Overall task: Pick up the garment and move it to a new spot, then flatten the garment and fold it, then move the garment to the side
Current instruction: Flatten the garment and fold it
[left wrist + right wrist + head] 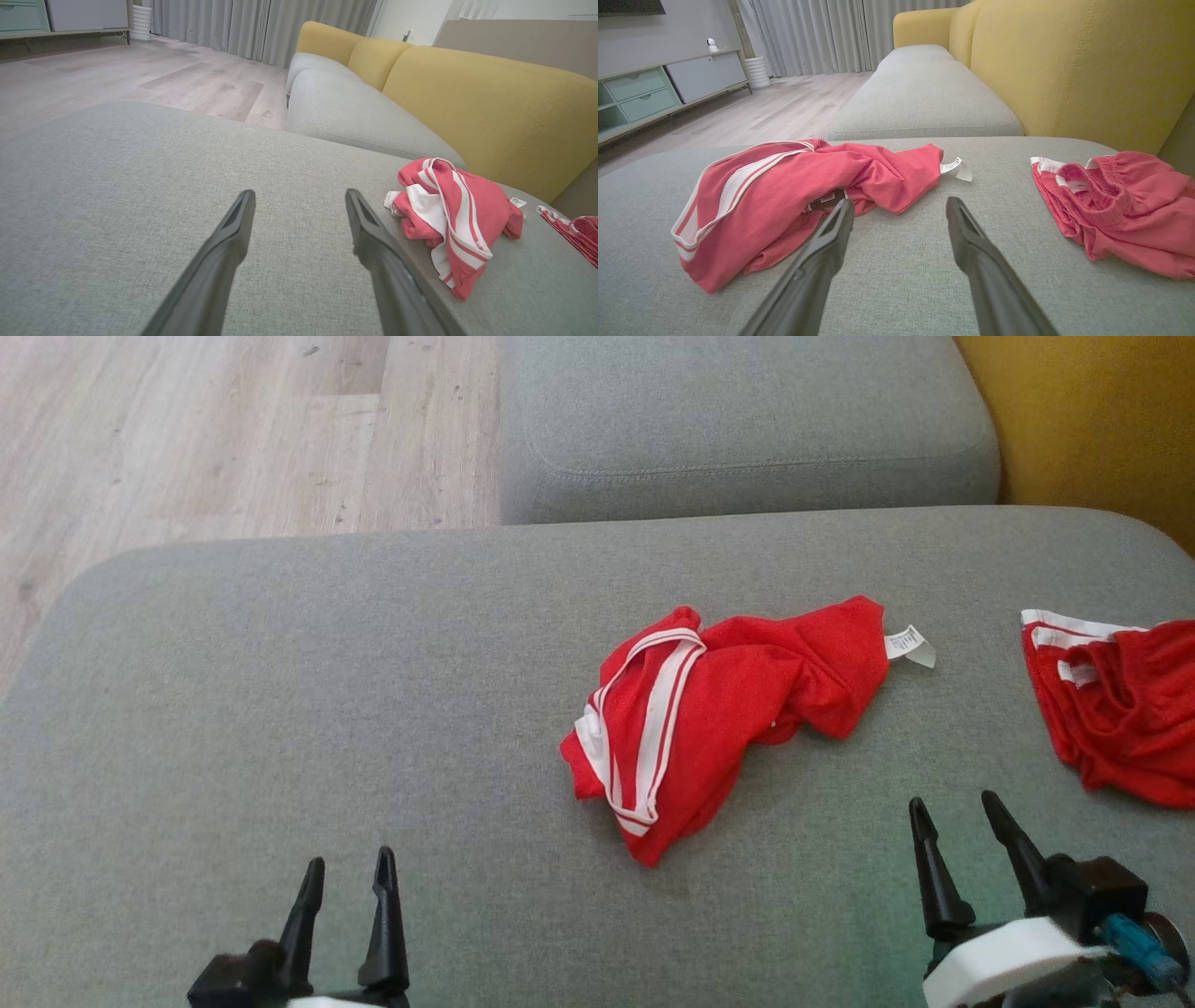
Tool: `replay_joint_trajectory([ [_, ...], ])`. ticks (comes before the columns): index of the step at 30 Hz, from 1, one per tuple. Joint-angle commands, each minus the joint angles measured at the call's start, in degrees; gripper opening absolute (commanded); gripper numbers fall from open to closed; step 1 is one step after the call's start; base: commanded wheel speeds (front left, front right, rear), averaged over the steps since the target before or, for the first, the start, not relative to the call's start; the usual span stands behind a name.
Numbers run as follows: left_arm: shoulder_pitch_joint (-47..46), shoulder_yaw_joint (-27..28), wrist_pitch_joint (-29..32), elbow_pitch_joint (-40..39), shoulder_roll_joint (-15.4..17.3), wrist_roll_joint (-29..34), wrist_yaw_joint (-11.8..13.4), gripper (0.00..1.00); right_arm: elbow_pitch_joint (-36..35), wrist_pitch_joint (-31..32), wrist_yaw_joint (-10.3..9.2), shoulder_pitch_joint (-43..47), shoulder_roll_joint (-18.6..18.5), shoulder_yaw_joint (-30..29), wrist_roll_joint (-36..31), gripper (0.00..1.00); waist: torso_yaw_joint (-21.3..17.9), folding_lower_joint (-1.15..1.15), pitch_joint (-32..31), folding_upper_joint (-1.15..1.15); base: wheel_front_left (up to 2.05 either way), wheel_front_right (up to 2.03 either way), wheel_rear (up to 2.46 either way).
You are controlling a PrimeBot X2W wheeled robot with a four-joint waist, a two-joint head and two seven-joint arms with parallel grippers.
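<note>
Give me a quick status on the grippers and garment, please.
Both open, empty: left gripper, right gripper. Crumpled red garment untouched on grey cushion. Apart at right, red shorts; path clear.

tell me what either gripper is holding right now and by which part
Nothing is held: left gripper and right gripper stand open and empty, apart from the red garment.

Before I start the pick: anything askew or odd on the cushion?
The red garment lies crumpled in a heap, its white tag sticking out. A second red garment lies bunched to its right. Nothing looks damaged.
</note>
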Motion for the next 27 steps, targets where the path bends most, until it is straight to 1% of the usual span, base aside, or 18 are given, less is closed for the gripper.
replay_joint_trajectory([
  [1, -2.44, 1.71, -0.18, -1.76, 1.1, -0.12, 0.56, 1.0, -1.84, -0.34, -0.05, -2.17, -0.32, 1.57, -0.11, 1.0, 0.01, 0.0, 0.04, 0.0, 0.0, 0.0, 0.0],
  [9, -3.39, 0.63, 0.48, -2.25, 0.96, 0.32, 0.47, 1.0, -1.9, -0.29, -0.05, -2.58, -0.32, 1.32, -0.29, 1.0, 0.05, 0.0, 0.46, 0.0, 0.0, 0.0, 0.0],
  [13, -5.49, -2.39, 2.38, -2.7, 0.16, 1.52, -0.68, 1.0, -2.46, -0.18, -0.05, -3.1, -0.32, 0.84, -0.67, 1.0, -0.01, 0.0, 1.1, 0.0, 0.0, 0.0, 0.0],
  [17, -9.25, -8.4, 6.47, -1.2, -2.67, 3.0, -3.36, 1.0, -2.95, 0.02, -0.05, -4.04, -0.32, 0.61, -1.14, 1.0, -0.55, 0.0, 2.16, 0.0, 0.0, 0.0, 0.0],
  [22, -14.89, -15.43, 12.4, 4.08, -7.28, 4.31, -7.0, 1.0, -3.81, 0.38, -0.05, -6.23, -0.32, 1.63, -1.53, 1.0, -2.66, 0.0, 4.98, 0.0, 0.0, 0.0, 0.0],
  [25, -17.47, -16.27, 14.47, 8.15, -9.14, 3.73, -7.82, 1.0, -4.09, 0.66, -0.05, -8.05, -0.32, 2.94, -1.67, 1.0, -5.0, 0.0, 7.14, 0.0, 0.0, 0.0, 0.0],
  [27, -19.63, -15.42, 15.07, 12.33, -10.01, 3.4, -7.14, 1.0, -4.08, 0.47, -0.05, -9.58, -0.32, 3.45, -1.69, 1.0, -6.88, 0.0, 9.04, 0.0, 0.0, 0.0, 0.0],
])
